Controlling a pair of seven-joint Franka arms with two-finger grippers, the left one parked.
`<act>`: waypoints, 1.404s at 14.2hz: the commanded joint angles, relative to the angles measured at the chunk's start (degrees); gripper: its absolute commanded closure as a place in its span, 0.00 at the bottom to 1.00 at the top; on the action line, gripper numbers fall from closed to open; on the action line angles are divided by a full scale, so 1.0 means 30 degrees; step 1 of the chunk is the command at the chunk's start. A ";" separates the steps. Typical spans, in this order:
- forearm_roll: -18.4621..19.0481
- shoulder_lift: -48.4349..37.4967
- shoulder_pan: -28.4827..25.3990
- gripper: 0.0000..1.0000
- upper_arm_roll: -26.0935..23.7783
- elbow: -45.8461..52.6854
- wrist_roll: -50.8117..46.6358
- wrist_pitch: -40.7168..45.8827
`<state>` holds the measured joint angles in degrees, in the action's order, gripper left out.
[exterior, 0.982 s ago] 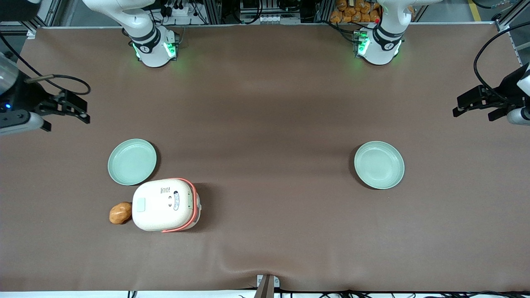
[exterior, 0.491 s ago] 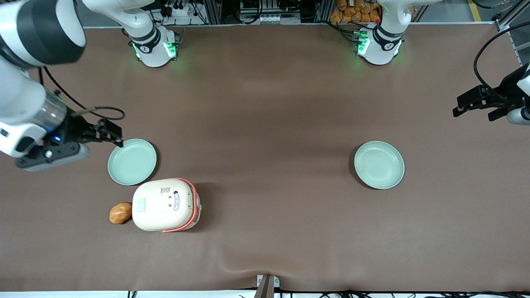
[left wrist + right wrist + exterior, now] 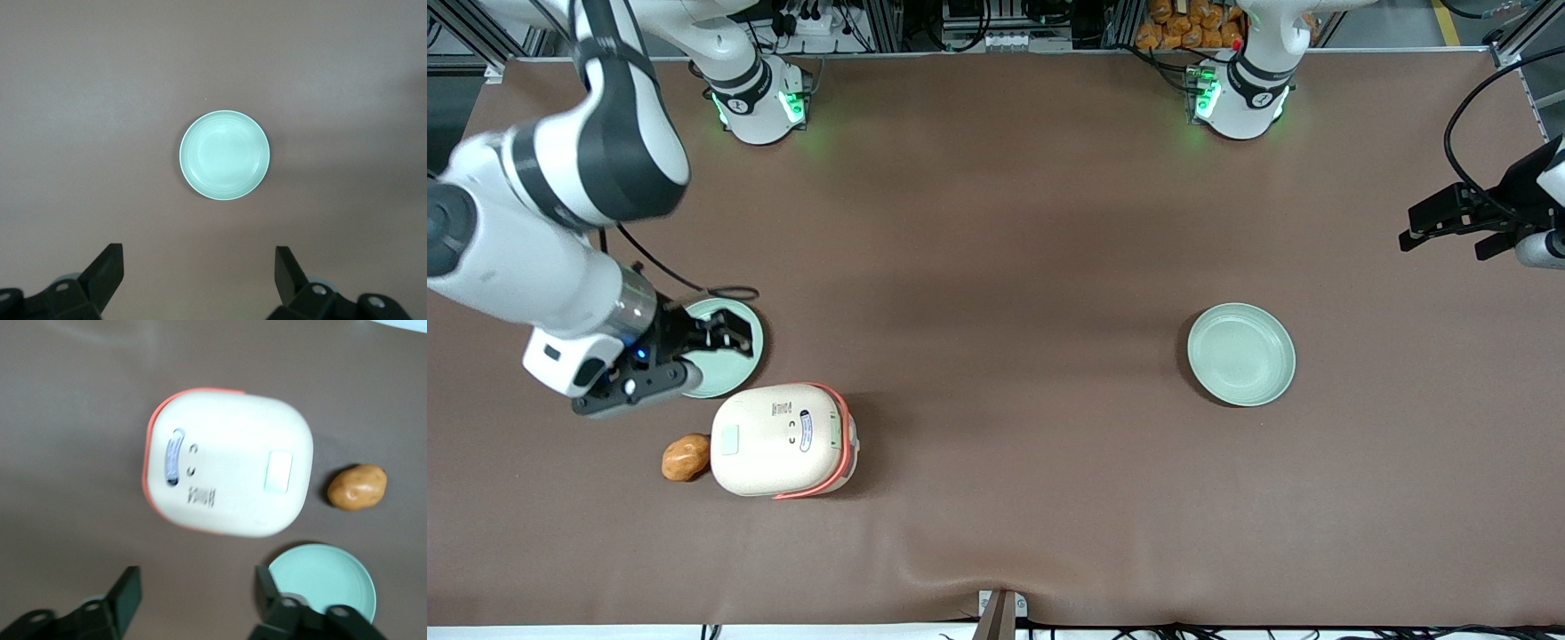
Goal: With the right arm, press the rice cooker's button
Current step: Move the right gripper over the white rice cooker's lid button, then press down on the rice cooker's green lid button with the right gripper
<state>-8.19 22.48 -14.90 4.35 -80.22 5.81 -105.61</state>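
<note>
The gripper (image 3: pixel 725 338) hovers over a green plate (image 3: pixel 734 369), jaws open; the button (image 3: pixel 730 440) on the rice cooker (image 3: pixel 781 440) lies at its six o'clock, nearer the front camera.

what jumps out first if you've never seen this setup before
The big white right arm swinging in over the working arm's end of the table, its black gripper open above a pale green plate. Just nearer the front camera sits the cream rice cooker with its coral band and small mint button, a brown potato right beside it. A second green plate lies toward the parked arm's end.
</note>
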 commanded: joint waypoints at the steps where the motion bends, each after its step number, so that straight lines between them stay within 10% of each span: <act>1: 0.0006 0.0795 0.0161 0.55 0.0075 0.0081 0.0086 -0.0948; 9: 0.0065 0.2966 0.0982 0.89 0.0104 0.0052 0.0174 -0.5020; 20: 0.0035 0.4021 0.1128 0.92 0.0104 -0.0123 0.0526 -0.5900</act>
<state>-8.09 34.14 -12.27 5.12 -80.67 6.44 -122.69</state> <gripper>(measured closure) 0.912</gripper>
